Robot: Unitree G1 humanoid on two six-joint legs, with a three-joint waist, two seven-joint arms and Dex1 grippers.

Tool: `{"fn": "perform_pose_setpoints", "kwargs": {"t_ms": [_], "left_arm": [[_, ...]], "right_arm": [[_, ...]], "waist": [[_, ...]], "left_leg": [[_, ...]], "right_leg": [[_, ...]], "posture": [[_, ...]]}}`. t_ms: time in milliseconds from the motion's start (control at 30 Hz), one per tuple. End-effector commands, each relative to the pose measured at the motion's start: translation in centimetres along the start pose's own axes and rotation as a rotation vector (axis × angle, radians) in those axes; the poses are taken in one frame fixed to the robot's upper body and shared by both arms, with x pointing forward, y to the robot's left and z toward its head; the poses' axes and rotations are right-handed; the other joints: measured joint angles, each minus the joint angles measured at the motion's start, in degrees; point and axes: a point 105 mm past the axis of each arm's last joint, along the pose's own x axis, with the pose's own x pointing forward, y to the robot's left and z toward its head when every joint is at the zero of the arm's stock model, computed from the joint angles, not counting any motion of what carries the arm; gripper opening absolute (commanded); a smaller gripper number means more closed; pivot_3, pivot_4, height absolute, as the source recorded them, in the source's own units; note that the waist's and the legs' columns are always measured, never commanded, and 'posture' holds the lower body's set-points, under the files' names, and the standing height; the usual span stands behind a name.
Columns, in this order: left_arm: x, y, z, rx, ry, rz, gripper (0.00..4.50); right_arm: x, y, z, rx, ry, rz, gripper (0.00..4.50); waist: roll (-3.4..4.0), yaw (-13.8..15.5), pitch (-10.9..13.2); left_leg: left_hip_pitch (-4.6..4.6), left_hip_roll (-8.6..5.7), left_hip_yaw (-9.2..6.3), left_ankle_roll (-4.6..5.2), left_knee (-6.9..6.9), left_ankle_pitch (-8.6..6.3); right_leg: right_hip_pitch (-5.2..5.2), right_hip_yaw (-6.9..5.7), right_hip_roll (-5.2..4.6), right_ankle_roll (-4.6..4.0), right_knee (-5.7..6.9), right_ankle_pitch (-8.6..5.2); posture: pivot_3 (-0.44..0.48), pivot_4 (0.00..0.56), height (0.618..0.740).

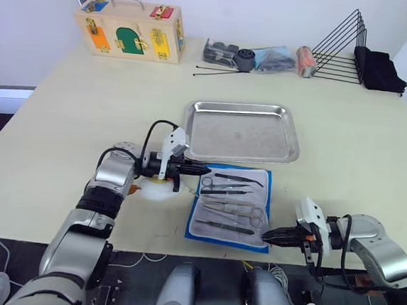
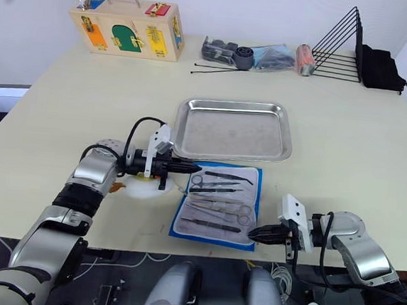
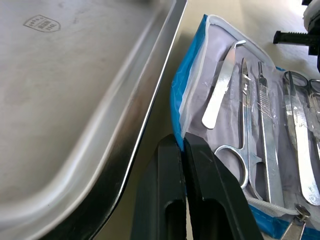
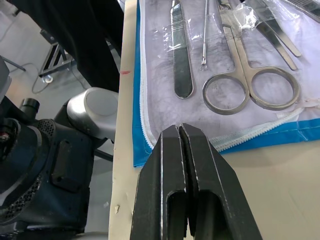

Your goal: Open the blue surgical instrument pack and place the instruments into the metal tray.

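On the far left of the counter (image 1: 58, 104) stands a wooden latch box (image 1: 128, 30) with coloured doors and a metal handle. Nearer the front edge, the left claw (image 1: 203, 170) points to the right with its two black fingers closed on the left edge of the blue surgical instrument pack (image 1: 231, 207), at the corner closest to the metal tray (image 1: 241, 131). A white rounded object (image 1: 159, 188) lies on the counter just beneath the left wrist. The pack lies unfolded and flat, grey-white lining upward, just in front of the tray and close to its near rim without visibly touching it. The instruments (image 1: 234, 198) are still lodged in the lining, laid side by side: ring-handled scissors, forceps and straight handles, some under clear pocket film. The tray is bare and sits in the middle of the counter. At the near right corner of the pack, the right claw (image 1: 266, 236) points to the left, fingers closed against each other and gripping nothing; its tip is just inside the blue border of the pack, over the corner. Along the far edge, from centre to right, lie two long black sticks (image 1: 216, 71), a cluster of dark small parts in bags (image 1: 251, 57), a black wire rack (image 1: 339, 47) and a folded black cloth (image 1: 380, 69).
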Motion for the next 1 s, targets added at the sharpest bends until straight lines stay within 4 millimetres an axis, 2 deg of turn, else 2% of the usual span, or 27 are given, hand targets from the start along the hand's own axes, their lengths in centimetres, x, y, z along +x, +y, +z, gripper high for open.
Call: {"fn": "perform_pose_setpoints", "kwargs": {"t_ms": [33,67,100,133,300,333,367,400,600,867,1000], "left_arm": [[0.1,-0.2,-1.6,-0.047,0.021,0.017,1.45],[0.0,-0.2,-1.6,-0.041,0.025,0.02,1.78],[0.0,-0.1,-1.6,-0.037,0.027,0.022,2.33],[0.0,-0.1,-1.6,-0.037,0.028,0.022,2.65],[0.0,-0.2,-1.5,-0.047,0.013,0.023,2.65],[0.0,-0.2,-1.4,-0.046,0.012,0.023,2.77],[-0.1,-0.2,-1.4,-0.044,0.007,0.027,2.77],[-0.1,-0.1,-1.3,-0.041,0.003,0.03,2.77],[-0.6,-0.3,-0.4,-0.019,-0.052,0.027,2.77],[-1.7,-1.7,2.1,0.07,-0.168,-0.036,2.77],[-2.2,-1.7,2.9,0.139,-0.187,-0.043,2.77]], "right_arm": [[-0.2,0.2,0.2,0.022,-0.004,0.017,0.0],[-0.2,0.3,0.2,0.021,-0.003,0.018,0.0],[-0.2,0.2,0.2,0.007,-0.001,0.012,0.56],[-0.2,0.1,0.2,-0.007,-0.002,0.004,0.78],[-0.3,0.2,0.3,0.014,-0.011,0.016,0.78],[-0.3,0.2,0.4,0.016,-0.012,0.017,1.26],[-0.4,0.2,0.4,0.016,-0.013,0.017,1.29],[-0.4,0.1,0.5,0.013,-0.016,0.016,1.6],[-0.9,0.6,1.2,0.001,-0.025,0.036,4.46],[-2.7,1.2,4.1,-0.045,-0.075,0.051,4.46],[-3.0,0.6,5.6,-0.113,-0.119,0.012,4.46]], "waist": [[0.0,0.08,0.0],[0.0,0.1,-0.01],[0.0,0.11,-0.01],[0.0,0.1,-0.01],[0.0,0.04,-0.01],[0.0,0.03,-0.01],[0.0,0.03,-0.01],[0.0,0.02,-0.01],[0.0,0.0,-0.01],[-0.02,0.08,0.01],[-0.03,0.09,0.03]], "left_leg": [[0.0,0.0,-0.01,0.0,0.0,0.0],[0.0,0.0,-0.01,0.0,0.0,0.0],[0.0,0.0,-0.01,0.0,0.0,0.0],[0.0,0.0,-0.01,0.0,0.0,0.0],[0.01,0.0,0.0,0.0,0.0,0.0],[0.01,0.0,0.0,0.0,0.0,0.0],[0.01,0.0,0.0,0.0,0.0,0.0],[0.01,0.0,0.0,0.0,0.0,0.0],[0.02,0.0,-0.01,0.0,0.0,0.0],[-0.03,0.0,-0.03,0.0,0.01,0.0],[-0.04,0.0,-0.04,0.0,0.01,0.0]], "right_leg": [[0.0,0.0,0.0,0.0,0.0,0.0],[0.01,0.0,0.0,0.0,0.0,0.0],[0.01,-0.01,0.0,0.0,0.0,0.0],[0.01,-0.01,0.0,0.0,0.0,0.0],[0.01,0.0,0.0,0.0,0.0,0.0],[0.01,0.0,0.0,0.0,0.0,0.0],[0.01,0.0,0.0,0.0,0.0,0.0],[0.01,0.0,0.0,0.0,0.0,0.0],[0.01,0.0,0.0,0.0,0.0,0.0],[0.0,-0.01,-0.01,0.0,0.0,0.0],[0.0,-0.03,-0.01,0.0,0.0,0.0]], "posture": [[0.0,0.15,0.74],[0.0,0.15,0.74],[0.0,0.15,0.74],[0.0,0.15,0.74],[0.0,0.15,0.74],[0.0,0.15,0.74],[0.0,0.15,0.74],[0.0,0.15,0.74],[0.0,0.15,0.74],[0.0,0.15,0.74],[0.0,0.15,0.74]]}}
